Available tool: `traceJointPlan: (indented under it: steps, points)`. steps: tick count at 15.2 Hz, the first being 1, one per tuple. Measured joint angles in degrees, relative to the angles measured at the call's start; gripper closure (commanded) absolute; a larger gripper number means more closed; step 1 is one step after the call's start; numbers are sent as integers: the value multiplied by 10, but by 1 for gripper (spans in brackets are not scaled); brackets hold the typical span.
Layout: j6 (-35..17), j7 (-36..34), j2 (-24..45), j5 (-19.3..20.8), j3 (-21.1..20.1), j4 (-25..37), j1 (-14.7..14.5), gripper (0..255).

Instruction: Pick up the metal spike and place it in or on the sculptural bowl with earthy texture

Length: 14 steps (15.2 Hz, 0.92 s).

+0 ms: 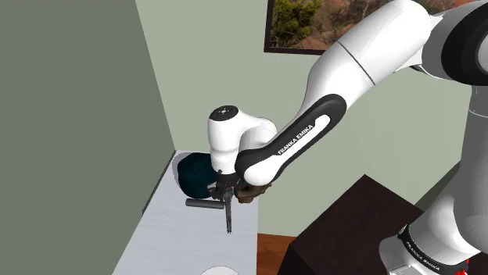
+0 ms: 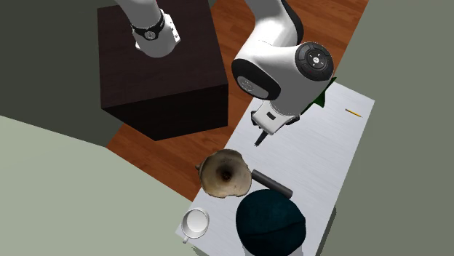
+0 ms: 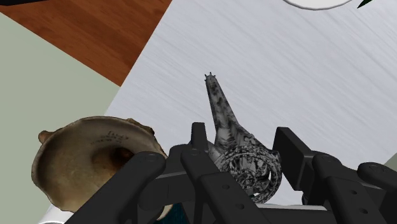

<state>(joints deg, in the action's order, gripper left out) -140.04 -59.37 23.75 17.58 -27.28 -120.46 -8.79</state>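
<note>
I saw the gripper point(image 3: 243, 147) clamped on the wide lattice end of the mottled grey spike point(image 3: 224, 121), which pointed down over the white table point(image 3: 305, 76). The brown bowl point(image 3: 83, 159) sat just beside, and a dark rod point(image 2: 271, 183) lay beyond it.

**One of Each Kind**

One spike point(image 3: 230, 130), one brown bowl point(image 2: 225, 174), one dark teal dome point(image 2: 271, 222), one dark rod point(image 2: 271, 183), one white cup point(image 2: 195, 223), one white round dish point(image 3: 318, 2) seen in part, one thin yellow stick point(image 2: 353, 113) and one green thing point(image 2: 324, 94), partly hidden: no kind comes twice. There is one table point(image 2: 324, 156), one dark box point(image 2: 156, 80), one framed picture point(image 1: 301, 23) on the wall, and one arm point(image 1: 367, 55) with one gripper point(image 3: 240, 135) of two fingers point(image 3: 289, 146).
</note>
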Motion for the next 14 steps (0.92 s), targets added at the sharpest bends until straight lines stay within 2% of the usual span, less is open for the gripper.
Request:
traceJointPlan:
  steps: [6, 14]
  points:
    - [14, 9, -18, -13, -8, -2, 7, 255]
    - [63, 33, -64, -49, -27, 8, 21, 255]
